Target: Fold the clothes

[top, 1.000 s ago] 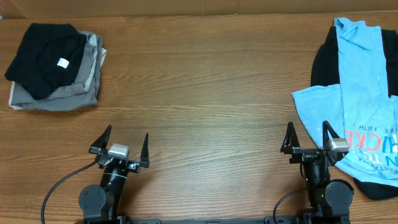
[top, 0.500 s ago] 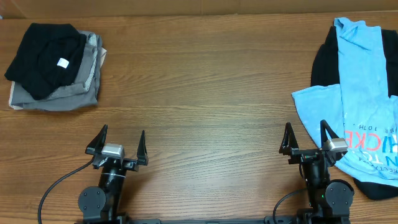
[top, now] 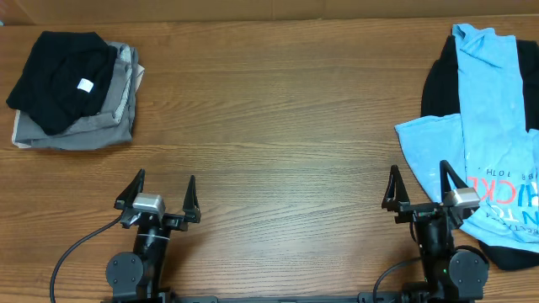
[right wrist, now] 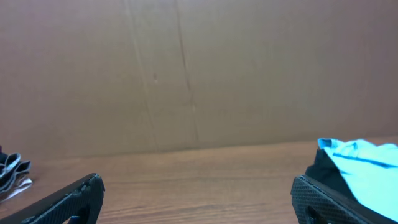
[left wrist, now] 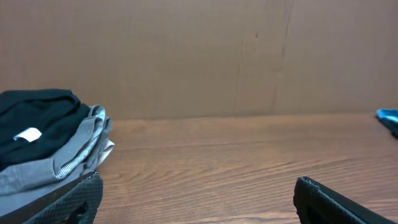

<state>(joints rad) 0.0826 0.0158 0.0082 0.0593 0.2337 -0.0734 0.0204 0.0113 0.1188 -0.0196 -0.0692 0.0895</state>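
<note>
Currently on my table (top: 278, 109): one light blue T-shirt (top: 488, 101), unfolded, at the far right edge, lying over a black garment (top: 434, 84). One folded stack of black and grey clothes (top: 72, 88), far left. I read the left gripper (top: 165, 178) as spread wide, empty; the right gripper (top: 419, 168) likewise, beside the T-shirt.

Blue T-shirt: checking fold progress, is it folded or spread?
Unfolded: the blue T-shirt lies loose and rumpled, draped over a black garment.
</note>
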